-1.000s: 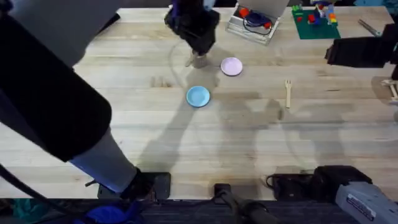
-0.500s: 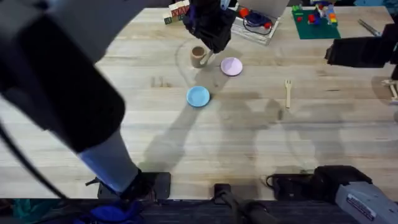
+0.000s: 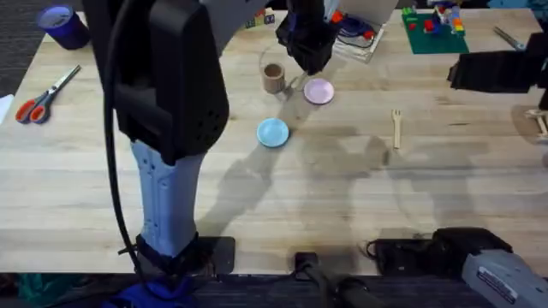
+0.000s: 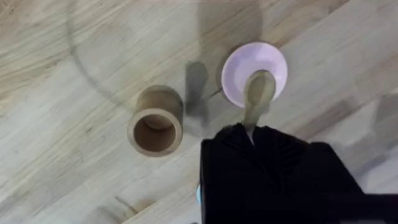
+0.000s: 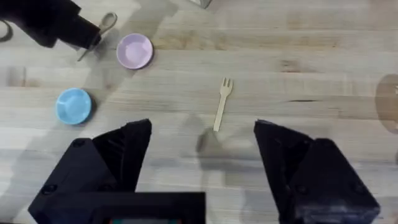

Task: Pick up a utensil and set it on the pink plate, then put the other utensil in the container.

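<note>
My left gripper [image 3: 310, 58] is shut on the handle of the pale wooden spoon [image 4: 259, 89]. The spoon's bowl hangs over the pink plate [image 4: 273, 62], a little above it. The brown cup [image 3: 273, 78] stands upright just left of the plate, empty inside [image 4: 155, 130]. The wooden fork [image 3: 396, 127] lies flat on the table to the right, prongs pointing away. My right gripper [image 5: 202, 146] hovers open above the table, and the fork [image 5: 220, 102] lies just beyond its fingers with nothing between them. The right wrist view also shows the left gripper [image 5: 93, 37] with the spoon beside the pink plate [image 5: 135, 51].
A light-blue plate [image 3: 273, 132] sits in front of the cup. A clear plastic box [image 3: 349, 27] and a green brick plate [image 3: 433, 26] stand at the back. Scissors [image 3: 38, 101] and a blue cup-like container [image 3: 58, 20] lie at the far left.
My left arm has swung right with the spoon, from over the cup to the pink plate, uncovering the cup. The right arm and fork have not moved.
</note>
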Controlling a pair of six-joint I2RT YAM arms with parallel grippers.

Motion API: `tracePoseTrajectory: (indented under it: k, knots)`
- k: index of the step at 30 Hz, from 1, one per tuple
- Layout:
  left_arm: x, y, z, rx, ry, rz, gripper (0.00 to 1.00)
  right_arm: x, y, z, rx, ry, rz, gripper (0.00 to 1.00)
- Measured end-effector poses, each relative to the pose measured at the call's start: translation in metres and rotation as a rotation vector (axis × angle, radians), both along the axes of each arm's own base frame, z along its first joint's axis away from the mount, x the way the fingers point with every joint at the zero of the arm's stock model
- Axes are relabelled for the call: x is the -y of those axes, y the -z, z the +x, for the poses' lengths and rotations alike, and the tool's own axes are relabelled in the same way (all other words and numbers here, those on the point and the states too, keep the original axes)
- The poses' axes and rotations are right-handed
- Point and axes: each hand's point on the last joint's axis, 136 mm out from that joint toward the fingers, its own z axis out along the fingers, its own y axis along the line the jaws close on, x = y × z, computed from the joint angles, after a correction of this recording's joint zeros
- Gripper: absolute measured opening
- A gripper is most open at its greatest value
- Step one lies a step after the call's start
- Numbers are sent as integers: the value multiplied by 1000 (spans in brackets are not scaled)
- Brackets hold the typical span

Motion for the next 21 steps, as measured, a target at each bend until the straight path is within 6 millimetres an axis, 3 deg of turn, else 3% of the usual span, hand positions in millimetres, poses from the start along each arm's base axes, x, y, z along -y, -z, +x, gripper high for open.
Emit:
tracePoseTrajectory:
  k: [9, 21]
  knots:
    - [8, 15, 8, -1, 5, -13, 40, 0, 0, 0, 0, 0, 0, 996]
    - [22, 55, 22, -15, 13, -24, 40, 0, 0, 0, 0, 0, 0, 995]
